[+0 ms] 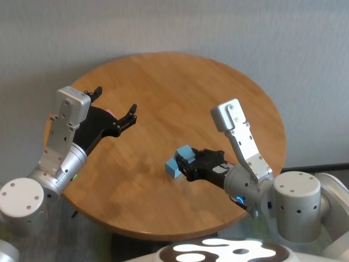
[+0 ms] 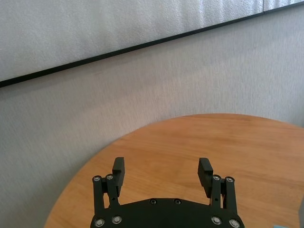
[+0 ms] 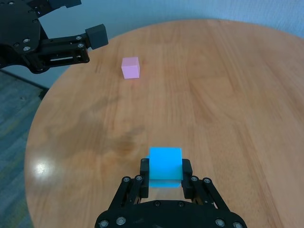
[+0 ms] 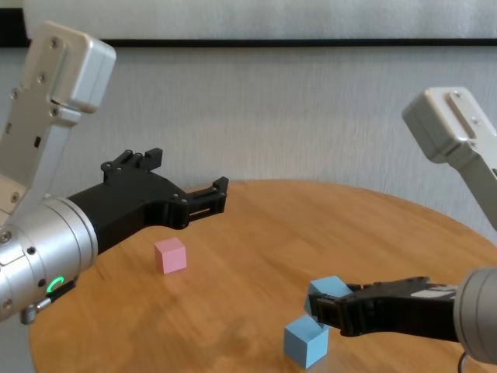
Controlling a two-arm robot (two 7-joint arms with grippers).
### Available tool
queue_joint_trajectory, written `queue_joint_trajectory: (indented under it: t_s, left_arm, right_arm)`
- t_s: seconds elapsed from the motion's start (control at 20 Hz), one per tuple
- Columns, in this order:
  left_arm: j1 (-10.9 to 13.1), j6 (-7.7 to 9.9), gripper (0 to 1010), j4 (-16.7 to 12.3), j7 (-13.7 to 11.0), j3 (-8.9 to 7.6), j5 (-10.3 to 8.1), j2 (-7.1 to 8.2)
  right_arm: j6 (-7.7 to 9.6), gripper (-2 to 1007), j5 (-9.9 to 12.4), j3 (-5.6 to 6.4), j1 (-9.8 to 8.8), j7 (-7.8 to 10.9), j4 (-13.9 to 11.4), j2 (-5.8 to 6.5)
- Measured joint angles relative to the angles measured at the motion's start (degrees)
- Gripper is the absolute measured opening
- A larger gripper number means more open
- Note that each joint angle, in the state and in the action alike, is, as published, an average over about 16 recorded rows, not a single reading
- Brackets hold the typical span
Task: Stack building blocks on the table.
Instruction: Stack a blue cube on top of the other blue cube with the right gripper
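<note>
Blue block [image 4: 330, 288] clamped in our right gripper [image 3: 166, 172], raised above second blue block [image 4: 305, 340]; left gripper [image 2: 161, 172] spread wide, idle above pink block [image 4: 170, 255].

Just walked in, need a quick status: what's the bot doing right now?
Block stacking. The right gripper is shut on a light blue block, held just above the second light blue block on the table. The left gripper hangs open above the pink block, which sits alone, apart from the blue pair.
</note>
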Motion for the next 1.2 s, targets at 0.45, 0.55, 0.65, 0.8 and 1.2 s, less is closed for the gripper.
queue_joint_trajectory:
  t_s: [0.45, 0.55, 0.65, 0.8, 1.2]
  left_arm:
    - [0.0, 0.0, 1002, 0.0, 0.0, 0.0, 0.0, 0.0]
    - [0.0, 0.0, 1002, 0.0, 0.0, 0.0, 0.0, 0.0]
    - [0.0, 0.0, 1002, 0.0, 0.0, 0.0, 0.0, 0.0]
    - [0.0, 0.0, 1002, 0.0, 0.0, 0.0, 0.0, 0.0]
    - [0.0, 0.0, 1002, 0.0, 0.0, 0.0, 0.0, 0.0]
  right_arm:
    - [1.01, 357, -2.0, -1.33, 0.98, 1.99, 0.3, -0.06]
    - [0.96, 357, -2.5, -1.57, 1.31, 2.54, 0.7, 0.08]
    - [0.88, 357, -3.0, -1.77, 1.65, 3.15, 1.2, 0.24]
    - [0.67, 357, -3.6, -2.04, 2.24, 4.18, 2.3, 0.51]
    - [-0.39, 357, -4.7, -2.24, 3.94, 6.8, 5.4, 0.68]
